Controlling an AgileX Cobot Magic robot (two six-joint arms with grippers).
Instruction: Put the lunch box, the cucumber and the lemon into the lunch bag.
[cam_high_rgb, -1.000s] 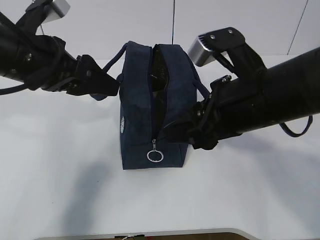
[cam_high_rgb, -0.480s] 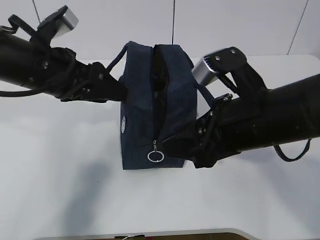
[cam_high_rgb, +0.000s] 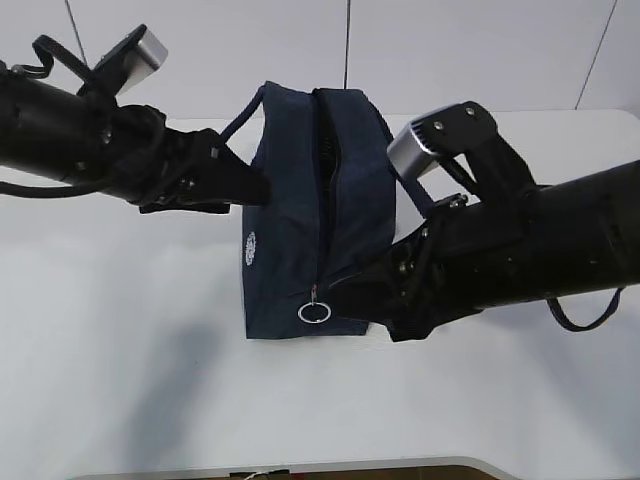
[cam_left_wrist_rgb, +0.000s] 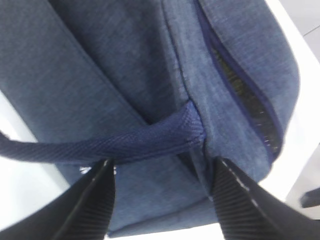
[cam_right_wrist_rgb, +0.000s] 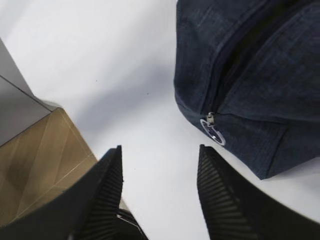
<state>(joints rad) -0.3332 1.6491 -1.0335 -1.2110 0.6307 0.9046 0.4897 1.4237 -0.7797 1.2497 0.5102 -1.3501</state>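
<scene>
The dark navy lunch bag (cam_high_rgb: 300, 220) stands upright in the middle of the white table, its top zipper mostly drawn together and its metal ring pull (cam_high_rgb: 314, 312) hanging at the near end. My left gripper (cam_high_rgb: 255, 190) is open against the bag's left side; in the left wrist view (cam_left_wrist_rgb: 162, 200) the bag's wall (cam_left_wrist_rgb: 125, 60) lies between the jaws and a handle strap (cam_left_wrist_rgb: 125, 145) crosses just above them. My right gripper (cam_high_rgb: 350, 290) is open and empty at the bag's near right corner, over bare table (cam_right_wrist_rgb: 160, 200), with the ring pull (cam_right_wrist_rgb: 212, 132) close by. The lunch box, cucumber and lemon are out of view.
The white table (cam_high_rgb: 120, 330) runs out to a front edge (cam_high_rgb: 300, 467) near the bottom. In the right wrist view a table corner and wooden floor (cam_right_wrist_rgb: 40, 165) show at the left. A second handle loop (cam_high_rgb: 405, 185) hangs on the bag's right side.
My left gripper has moved right up against the bag's left side. My right arm has dropped a little towards the near corner. The bag's top opening has narrowed.
</scene>
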